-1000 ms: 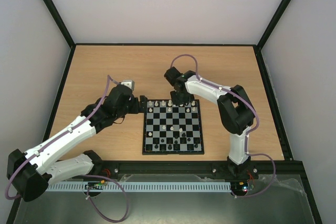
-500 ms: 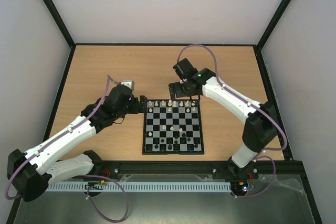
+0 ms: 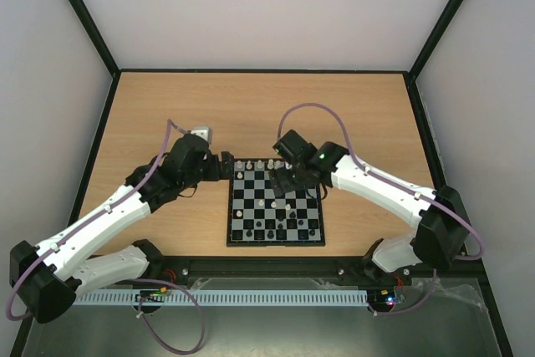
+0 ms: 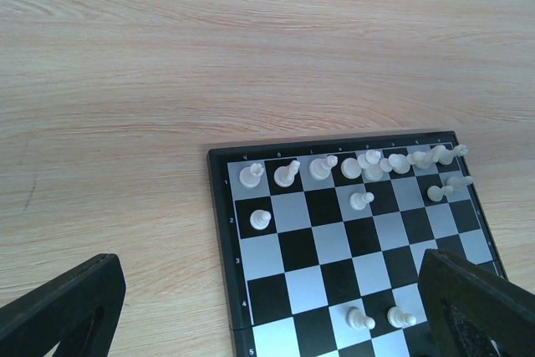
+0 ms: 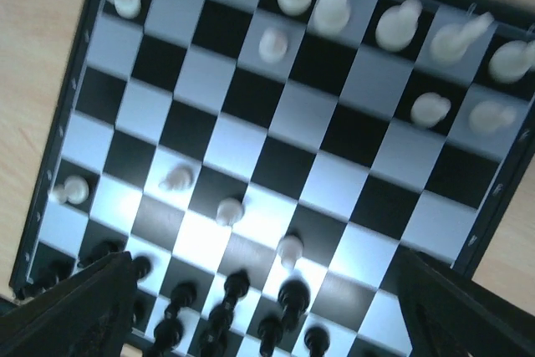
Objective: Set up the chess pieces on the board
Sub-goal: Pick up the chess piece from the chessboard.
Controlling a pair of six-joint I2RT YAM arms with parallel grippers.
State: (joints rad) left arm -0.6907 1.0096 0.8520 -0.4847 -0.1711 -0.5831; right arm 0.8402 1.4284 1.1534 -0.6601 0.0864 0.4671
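Observation:
The board [image 3: 236, 206] lies near the table's front with chess pieces on it. A row of white pieces [image 3: 259, 164] lines its far edge and black pieces [image 3: 272, 232] crowd its near rows. A few white pawns [image 3: 274, 203] stand mid-board. My left gripper [image 3: 224, 165] hovers open just off the board's far-left corner; its view shows the board [image 4: 326, 244] and the white row [image 4: 287, 175] between wide-apart fingers [image 4: 58, 311]. My right gripper [image 3: 294, 181] hangs open and empty above the board's middle, looking down on white pawns [image 5: 226, 209] and black pieces [image 5: 234, 290].
The wooden table [image 3: 209, 114] is walled by black frame bars and pale panels. A purple cable [image 3: 313, 108] loops above the right arm. Both arm bases sit on the black rail [image 3: 267, 269] at the near edge.
My right gripper opened at the board's far row, lifted back off it, then swung forward over the board's middle. The left arm has barely moved.

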